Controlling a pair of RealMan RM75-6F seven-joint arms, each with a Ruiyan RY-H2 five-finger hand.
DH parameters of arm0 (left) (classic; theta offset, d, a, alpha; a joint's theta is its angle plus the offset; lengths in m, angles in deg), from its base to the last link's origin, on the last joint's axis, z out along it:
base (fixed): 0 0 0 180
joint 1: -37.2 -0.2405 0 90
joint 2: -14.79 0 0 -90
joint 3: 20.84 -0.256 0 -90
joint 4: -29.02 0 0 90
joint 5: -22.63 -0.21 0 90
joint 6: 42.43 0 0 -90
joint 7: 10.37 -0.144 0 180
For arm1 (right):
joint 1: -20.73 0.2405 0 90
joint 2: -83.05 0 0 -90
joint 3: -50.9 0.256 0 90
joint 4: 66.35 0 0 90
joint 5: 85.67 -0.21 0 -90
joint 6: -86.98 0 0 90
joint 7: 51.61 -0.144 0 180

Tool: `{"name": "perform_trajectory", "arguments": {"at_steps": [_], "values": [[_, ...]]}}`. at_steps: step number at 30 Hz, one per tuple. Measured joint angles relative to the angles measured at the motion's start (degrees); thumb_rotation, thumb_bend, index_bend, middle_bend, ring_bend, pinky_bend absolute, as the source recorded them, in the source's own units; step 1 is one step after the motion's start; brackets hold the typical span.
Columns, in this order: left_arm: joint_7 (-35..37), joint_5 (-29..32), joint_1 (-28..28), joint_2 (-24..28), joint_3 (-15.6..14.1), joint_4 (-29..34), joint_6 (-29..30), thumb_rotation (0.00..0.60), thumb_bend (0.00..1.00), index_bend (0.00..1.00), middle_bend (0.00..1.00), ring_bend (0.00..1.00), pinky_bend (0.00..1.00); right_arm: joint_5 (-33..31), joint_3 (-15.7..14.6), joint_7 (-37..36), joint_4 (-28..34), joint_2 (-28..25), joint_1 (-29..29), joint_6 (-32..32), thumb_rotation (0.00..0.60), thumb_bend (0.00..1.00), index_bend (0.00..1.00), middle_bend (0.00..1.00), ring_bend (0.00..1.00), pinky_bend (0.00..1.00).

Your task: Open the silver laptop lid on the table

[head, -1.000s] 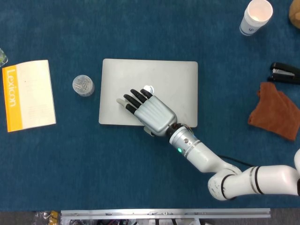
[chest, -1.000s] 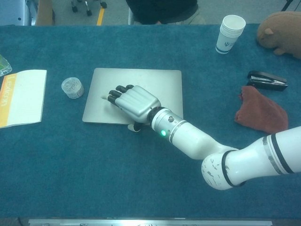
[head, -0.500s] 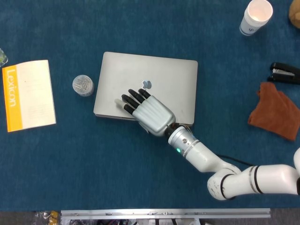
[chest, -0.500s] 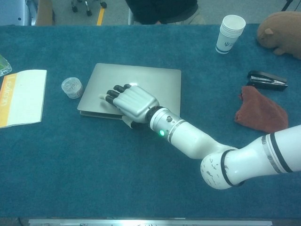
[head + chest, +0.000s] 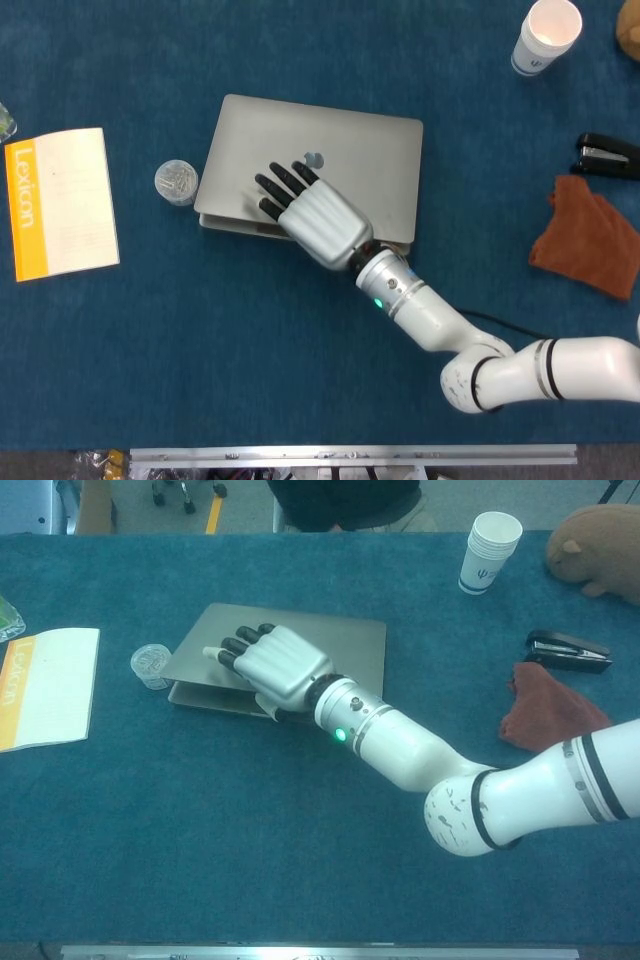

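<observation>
The silver laptop point(image 5: 350, 150) lies in the middle of the blue table, its lid raised a little at the near left corner so a gap shows above the base point(image 5: 228, 224). My right hand point(image 5: 310, 215) grips the lid's front edge, fingers spread flat on top and thumb tucked beneath. The chest view shows the same hand point(image 5: 275, 665) on the tilted lid point(image 5: 340, 640), with the base point(image 5: 210, 698) showing under it. My left hand appears in neither view.
A clear jar point(image 5: 177, 182) stands just left of the laptop, and a white and orange booklet point(image 5: 60, 200) lies further left. A paper cup point(image 5: 546, 35), a black stapler point(image 5: 607, 155), a brown cloth point(image 5: 590, 240) and a plush toy point(image 5: 600, 545) are at the right.
The lid went from flat to lifted at its front left edge, the gap growing over both steps. My right hand rose and shifted slightly back with it.
</observation>
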Motion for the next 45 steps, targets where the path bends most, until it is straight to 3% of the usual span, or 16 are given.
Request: {"name": "perform_trajectory", "arguments": {"at_steps": [13,22,35,45], "values": [[-0.5,-3.6,1.8,0.0,-2.3,-0.2,-2.6,0.6,0.38,0.1,0.08,0.0,0.07,-2.6,2.2,4.3,2.6,-2.8,3.0,-1.1,0.6,0.51,0.0,0.1,0.06,0.15],[0.3,-9.6,4.6,0.5,-4.8,-0.1,-4.2,0.6,0.38,0.12,0.09,0.03,0.07,-3.8,2.1,6.1,3.6,-4.1,4.1,-2.6,0.6,0.51,0.0,0.1,0.06,0.15],[-4.0,-21.5,14.1,1.0,-7.4,4.7,-9.3,0.6,0.38,0.11,0.07,0.02,0.07,-5.2,1.8,7.8,4.7,-5.3,5.3,-4.5,0.6,0.51,0.0,0.1,0.06,0.15],[-7.2,-23.2,20.3,-1.2,-8.0,7.1,-16.7,0.6,0.38,0.09,0.05,0.02,0.07,-5.9,1.4,8.2,5.1,-5.9,5.7,-5.5,0.6,0.51,0.0,0.1,0.06,0.15]]}}
